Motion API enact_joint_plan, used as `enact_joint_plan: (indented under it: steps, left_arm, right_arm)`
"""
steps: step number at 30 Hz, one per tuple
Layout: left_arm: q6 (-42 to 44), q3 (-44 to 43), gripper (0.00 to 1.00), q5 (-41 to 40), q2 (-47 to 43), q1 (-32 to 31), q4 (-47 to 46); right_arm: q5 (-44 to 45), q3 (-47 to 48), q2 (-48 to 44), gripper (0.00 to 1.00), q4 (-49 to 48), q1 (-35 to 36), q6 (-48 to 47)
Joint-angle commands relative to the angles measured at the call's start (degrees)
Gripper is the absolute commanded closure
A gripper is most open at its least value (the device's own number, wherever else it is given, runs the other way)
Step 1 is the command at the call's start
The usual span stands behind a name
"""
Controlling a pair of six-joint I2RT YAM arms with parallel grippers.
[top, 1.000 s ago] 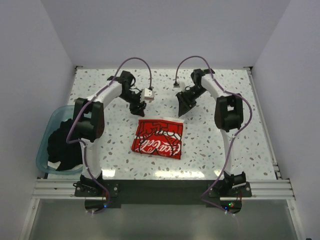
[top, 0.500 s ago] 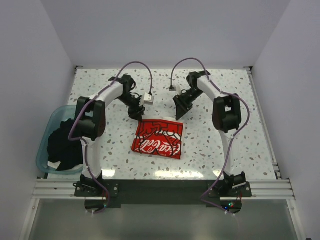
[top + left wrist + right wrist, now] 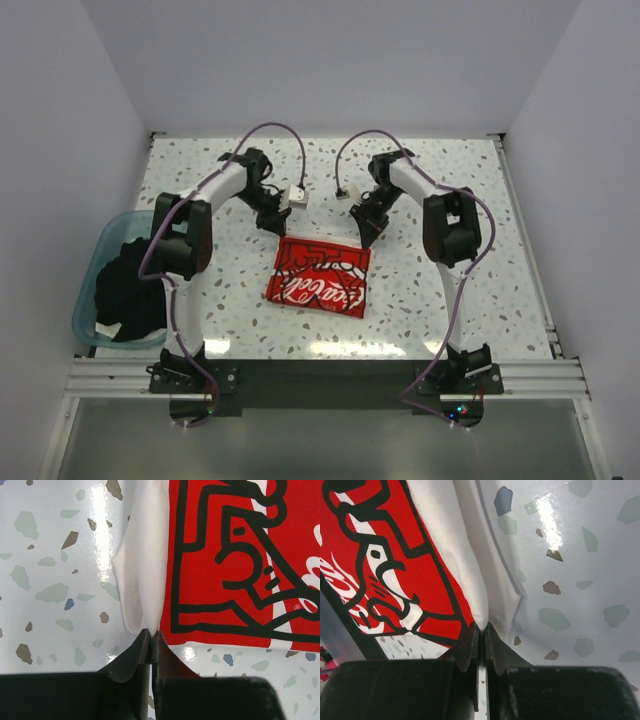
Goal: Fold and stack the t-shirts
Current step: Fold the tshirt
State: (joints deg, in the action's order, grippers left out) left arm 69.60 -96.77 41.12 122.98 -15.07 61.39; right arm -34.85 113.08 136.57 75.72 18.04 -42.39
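Observation:
A folded white t-shirt [image 3: 318, 276] with a red print panel lies in the middle of the table, print up. My left gripper [image 3: 279, 231] sits at its far left corner, jaws shut on the white cloth edge [image 3: 137, 580]. At the far right corner my right gripper [image 3: 369, 236] is shut on the white fold [image 3: 465, 570] beside the red print. A black t-shirt [image 3: 125, 290] is bunched in the teal tub [image 3: 90, 285] at the left edge.
The speckled table [image 3: 480, 250] spreads around the shirt, with white walls on three sides. The metal rail with both arm bases [image 3: 320, 378] runs along the near edge. Purple cables loop above each arm.
Both grippers came down and inward onto the far corners of the white shirt and closed on the cloth. The far edge of the shirt has shifted slightly.

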Motion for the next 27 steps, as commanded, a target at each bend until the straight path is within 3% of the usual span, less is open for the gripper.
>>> enact_joint_plan:
  steps: [1, 6, 11, 19, 20, 21, 24, 26, 27]
  left_arm:
    - [-0.26, -3.15, 1.00, 1.32, -0.54, -0.22, 0.67]
    - [-2.97, -3.60, 1.00, 2.91, -2.92, -1.71, -3.80]
    - [-10.35, -0.18, 1.00, 1.51, -4.59, -2.16, -17.68]
    - [-15.10, -3.15, 1.00, -6.23, 5.24, -3.21, -20.44]
    - [-15.55, -3.59, 1.00, -6.58, 6.91, -3.56, -20.08]
    - [-15.64, -4.03, 1.00, -6.93, 7.62, -3.82, -19.29]
    - [-15.99, -2.99, 1.00, -7.81, 8.24, -4.26, -18.15]
    - [-16.51, -2.02, 1.00, -8.08, 7.72, -4.27, -18.58]
    - [-16.69, -1.41, 1.00, -8.34, 7.63, -4.27, -18.76]
  right_arm:
    - [3.38, -0.40, -5.18, 1.00, -3.47, 0.06, -2.52]
    - [4.88, -0.58, -4.65, 1.00, -5.06, 0.68, -3.75]
    - [6.11, -1.19, -4.82, 1.00, -6.20, 0.77, -4.98]
    - [6.37, 1.26, -4.65, 1.00, -5.24, 0.77, -5.60]
    - [6.72, 2.31, -4.48, 0.95, -4.63, 0.77, -5.25]
    - [6.99, 4.50, -4.21, 0.83, -3.05, 0.77, -4.72]
    - [8.13, 6.72, -5.43, 0.68, -0.93, 0.68, -2.88]
    - [8.22, 6.11, -6.49, 0.69, -0.40, 0.59, -1.91]
    - [8.05, 5.67, -7.63, 0.78, -0.23, 0.59, -1.91]
